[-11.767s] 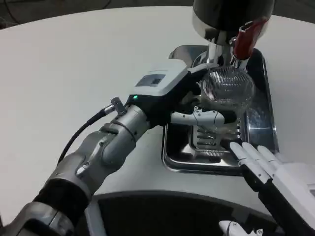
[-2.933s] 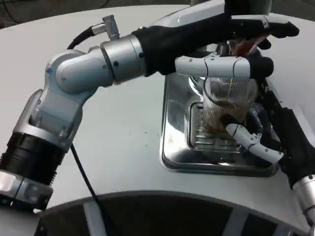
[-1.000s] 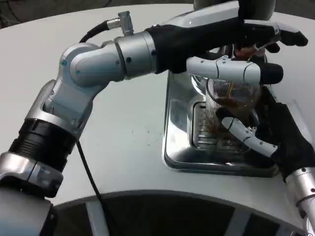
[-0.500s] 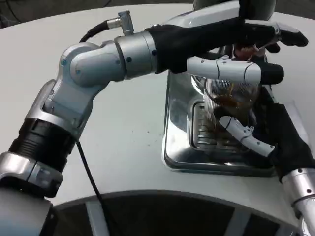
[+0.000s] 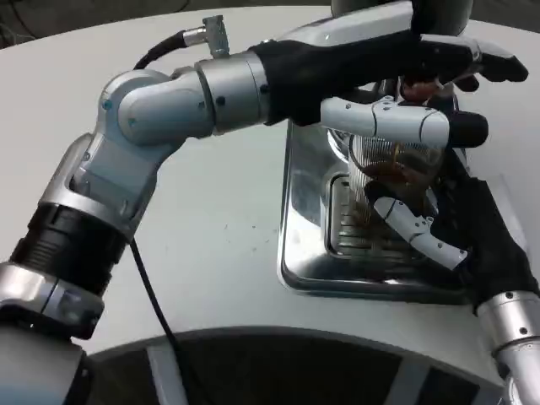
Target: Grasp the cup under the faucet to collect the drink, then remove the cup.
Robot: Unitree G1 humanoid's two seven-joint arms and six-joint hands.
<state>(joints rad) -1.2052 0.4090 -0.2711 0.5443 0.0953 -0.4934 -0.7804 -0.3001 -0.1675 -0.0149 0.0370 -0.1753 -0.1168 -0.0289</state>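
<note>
White and round, the tabletop (image 5: 211,253) fills the head view, its near edge curving across the bottom of the frame; a shiny metal drip tray (image 5: 305,253) sits toward the far right part of it, with a slotted grate (image 5: 342,232) in its middle.

Above the tray, over the grate, held in the air, is the cup (image 5: 395,173), a clear ribbed glass with brown drink in it; a thin brown stream runs down inside it. Directly above the cup is the faucet (image 5: 419,86), of which a red handle part shows between the fingers; behind it, at the far edge of the tabletop, rises the dark rounded body of the dispenser (image 5: 375,8).

From the left side, the left arm's silver forearm (image 5: 160,114) reaches over the tabletop to the faucet; the left hand (image 5: 380,67) lies over the faucet, its fingers (image 5: 405,122) stretched long and fairly close together, one white finger crossing just above the cup's rim; whether they actually grip the handle I cannot tell.

From the near right comes the right hand (image 5: 460,228), beside the cup; its fingers (image 5: 418,236) wrap the cup's lower side, holding it.
</note>
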